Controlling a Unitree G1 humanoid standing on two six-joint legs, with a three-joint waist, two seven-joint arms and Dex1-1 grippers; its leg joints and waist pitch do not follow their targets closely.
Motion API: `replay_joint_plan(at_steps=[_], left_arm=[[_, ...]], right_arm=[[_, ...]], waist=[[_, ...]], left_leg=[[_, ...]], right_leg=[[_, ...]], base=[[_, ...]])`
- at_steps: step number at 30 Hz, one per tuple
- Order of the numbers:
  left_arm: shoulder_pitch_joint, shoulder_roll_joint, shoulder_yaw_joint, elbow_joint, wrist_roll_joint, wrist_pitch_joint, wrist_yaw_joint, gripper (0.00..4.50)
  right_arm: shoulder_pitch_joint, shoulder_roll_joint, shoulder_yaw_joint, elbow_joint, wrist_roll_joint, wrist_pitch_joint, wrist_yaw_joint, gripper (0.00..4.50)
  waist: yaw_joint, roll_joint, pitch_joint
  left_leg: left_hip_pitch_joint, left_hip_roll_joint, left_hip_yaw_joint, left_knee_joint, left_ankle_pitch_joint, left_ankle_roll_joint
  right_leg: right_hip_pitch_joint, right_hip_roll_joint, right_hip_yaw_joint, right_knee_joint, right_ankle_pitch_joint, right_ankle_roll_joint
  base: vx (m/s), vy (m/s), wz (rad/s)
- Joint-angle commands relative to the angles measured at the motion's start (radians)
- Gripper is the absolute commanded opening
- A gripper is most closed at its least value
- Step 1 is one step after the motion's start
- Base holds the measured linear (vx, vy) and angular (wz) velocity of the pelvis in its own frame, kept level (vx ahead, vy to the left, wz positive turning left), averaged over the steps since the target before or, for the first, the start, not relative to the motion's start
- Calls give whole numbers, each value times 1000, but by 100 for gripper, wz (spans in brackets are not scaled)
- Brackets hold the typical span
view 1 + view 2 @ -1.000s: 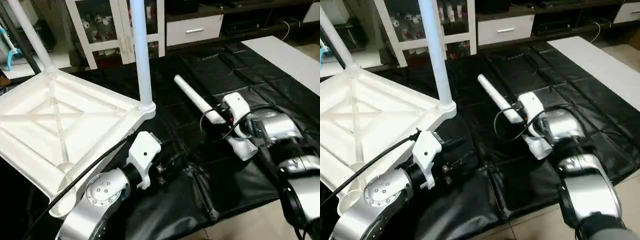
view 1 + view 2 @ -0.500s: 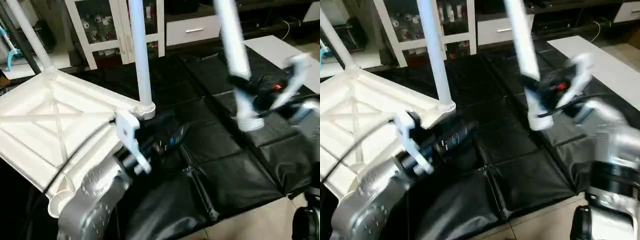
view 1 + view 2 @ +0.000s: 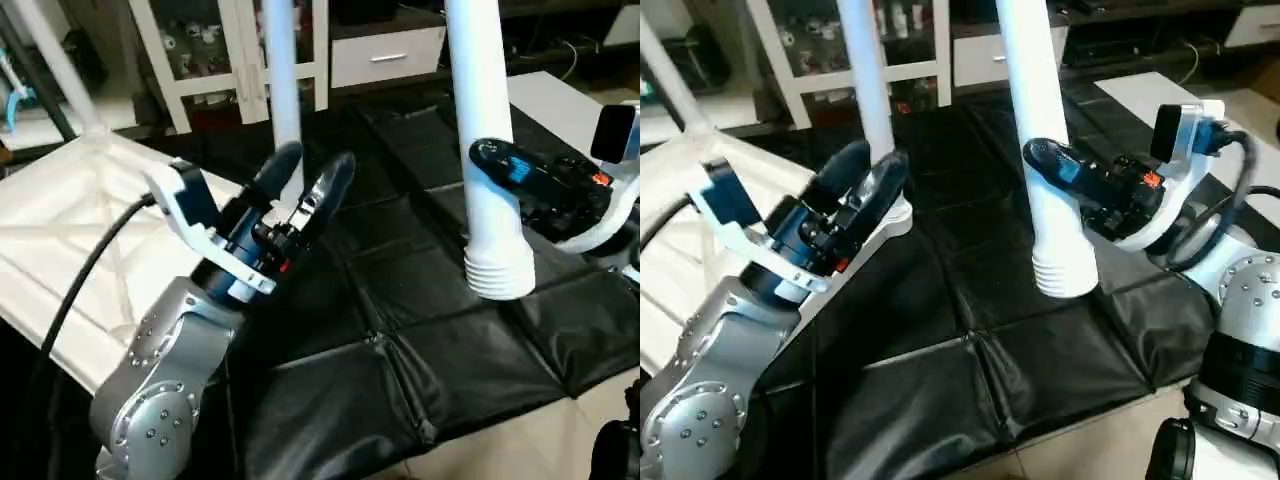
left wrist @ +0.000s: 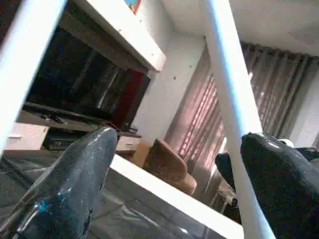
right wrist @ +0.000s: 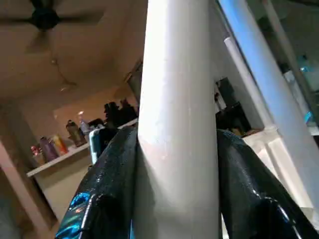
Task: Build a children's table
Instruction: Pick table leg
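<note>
The children's table lies upside down at the left: a white ribbed tabletop (image 3: 60,240) with one leg (image 3: 283,80) standing in its right corner socket and another leg (image 3: 50,60) at the far corner. My left gripper (image 3: 310,172) is raised beside the right-corner leg, open, with nothing held. In the left wrist view a white leg (image 4: 227,99) passes between its spread fingers (image 4: 75,184) without touching them. My right gripper (image 3: 1052,160) is shut on a third leg (image 3: 485,130), held upright over the black mat with its ribbed end (image 3: 498,272) pointing down. Its fingers (image 5: 109,189) clamp both sides of that leg (image 5: 177,99).
A black padded mat (image 3: 400,340) covers the floor under both arms, and its front edge meets bare floor (image 3: 520,440). A white glass-door cabinet (image 3: 200,50) and a drawer unit (image 3: 385,58) stand behind. A white panel (image 3: 560,100) lies at the back right.
My right gripper has swung the leg from lying low over the mat to upright, ribbed end down. My left gripper has risen from the mat toward the corner leg and opened wide.
</note>
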Motion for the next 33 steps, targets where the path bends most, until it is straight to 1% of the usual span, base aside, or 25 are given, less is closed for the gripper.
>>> replay_joint_plan(at_steps=[1,2,3,4,5,6,7,8,9,12,13,14,15,18,20,21,23,24,26,27,28,29,30,31,33], left_arm=[[-5,1,3,-27,-21,24,25,450],[-11,-5,12,-32,-46,35,54,450],[-17,-13,23,-31,-67,41,77,450],[-21,-19,31,-30,-82,46,93,450],[-30,-26,48,-26,-112,50,122,450],[-35,-29,60,-24,-132,53,142,450],[-38,-30,65,-23,-138,54,147,450],[-49,-31,85,-21,-163,54,167,450],[-54,-32,91,-20,-172,54,171,450],[-55,-30,98,-26,-196,65,181,450],[-55,-28,100,-27,-212,71,187,450],[-55,-28,100,-27,-212,71,187,450],[-54,-25,100,-31,-231,77,196,450],[-55,-23,99,-32,-257,80,209,450],[-56,-25,100,-26,-317,84,203,450],[-56,-25,100,-26,-317,84,203,450],[-52,-26,101,-18,-368,88,180,450],[-48,-18,101,-13,-383,95,166,450],[-41,5,99,1,-398,112,141,450],[-41,5,99,1,-398,112,141,450],[-40,23,96,18,-390,121,125,450],[-48,38,101,46,-395,126,108,450],[-63,53,111,69,-414,127,96,450],[-70,58,116,75,-426,126,93,450],[-85,69,132,90,-461,127,80,450]], right_arm=[[7,-13,49,-55,-20,-19,18,178],[27,-21,127,-107,-96,-74,13,178],[35,-19,165,-133,-118,-84,12,178],[41,-17,190,-150,-130,-89,11,178],[54,-21,240,-182,-169,-119,11,178],[63,-26,273,-203,-193,-138,10,178],[66,-23,289,-211,-203,-145,4,178],[75,-5,350,-239,-249,-178,-28,178],[76,13,363,-241,-255,-177,-54,178],[86,35,380,-239,-258,-190,-76,178],[90,35,384,-241,-260,-197,-75,178],[90,35,384,-241,-260,-197,-75,178],[93,35,382,-244,-256,-200,-73,178],[99,28,377,-246,-247,-206,-61,178],[111,15,367,-251,-217,-197,-38,178],[111,15,367,-251,-217,-197,-37,178],[122,1,352,-255,-177,-174,-8,178],[127,-7,343,-255,-152,-158,7,178],[133,-18,330,-248,-116,-139,27,178],[133,-18,330,-248,-116,-139,27,178],[135,-23,324,-242,-101,-131,38,178],[140,-33,324,-236,-93,-129,51,178],[146,-44,326,-231,-90,-131,64,178],[148,-47,327,-229,-90,-133,68,178],[154,-49,328,-229,-88,-135,71,178]], waist=[[4,-25,-66],[7,-28,-67],[9,-29,-68],[8,-30,-67],[7,-33,-67],[10,-33,-67],[9,-35,-65],[11,-35,-66],[9,-35,-64],[9,-33,-63],[13,-29,-64],[13,-29,-64],[12,-28,-64],[11,-31,-66],[13,-32,-69],[14,-33,-70],[13,-38,-71],[16,-35,-72],[17,-35,-72],[16,-34,-74],[16,-32,-74],[16,-32,-74],[16,-28,-74],[17,-27,-74],[17,-25,-76]], left_leg=[[25,87,-37,-84,-15,49],[25,87,-36,-84,-13,46],[26,89,-35,-83,-2,36],[24,86,-36,-84,-4,39],[25,86,-36,-84,-8,41],[25,88,-35,-84,-14,37],[25,87,-36,-86,-23,32],[26,88,-37,-85,-30,30],[25,88,-37,-87,-38,25],[29,88,-37,-90,-66,9],[32,88,-37,-91,-72,-1],[33,88,-36,-91,-78,-5],[33,87,-37,-92,-83,-14],[30,86,-37,-91,-72,-14],[28,84,-36,-88,-58,-6],[27,84,-35,-86,-57,-3],[27,84,-34,-86,-53,6],[29,82,-33,-84,-45,12],[29,83,-33,-83,-36,18],[30,83,-34,-82,-28,22],[31,83,-34,-82,-28,21],[31,81,-33,-82,-35,19],[32,80,-33,-82,-41,17],[35,80,-32,-84,-62,0],[34,79,-32,-84,-70,-14]], right_leg=[[34,-71,41,-76,-93,-200],[34,-71,41,-75,-77,-202],[35,-72,42,-71,-48,-199],[37,-72,43,-71,-34,-206],[37,-73,44,-73,-34,-207],[38,-76,44,-71,-34,-208],[38,-74,45,-73,-42,-210],[39,-76,45,-72,-51,-209],[36,-74,45,-74,-69,-206],[34,-73,47,-78,-102,-197],[34,-72,47,-76,-104,-193],[32,-70,47,-77,-104,-191],[33,-69,47,-75,-95,-189],[37,-69,46,-73,-66,-186],[41,-72,47,-71,-50,-193],[42,-72,47,-70,-52,-196],[43,-72,46,-71,-62,-196],[43,-72,46,-70,-71,-195],[41,-70,44,-70,-78,-190],[40,-68,43,-69,-77,-187],[39,-68,43,-69,-78,-187],[38,-66,43,-71,-93,-183],[38,-66,43,-72,-103,-181],[36,-65,43,-75,-128,-178],[37,-65,42,-73,-124,-183]], base=[[0,0,0],[0,0,0],[0,0,0],[0,0,0],[0,0,0],[0,0,0],[0,0,0],[0,0,0],[0,0,0],[0,0,0],[0,0,0],[0,0,0],[0,0,0],[0,0,0],[0,0,0],[0,0,0],[0,0,0],[0,0,0],[0,0,0],[0,0,0],[0,0,0],[0,0,0],[0,0,0],[0,0,0],[0,0,0]])
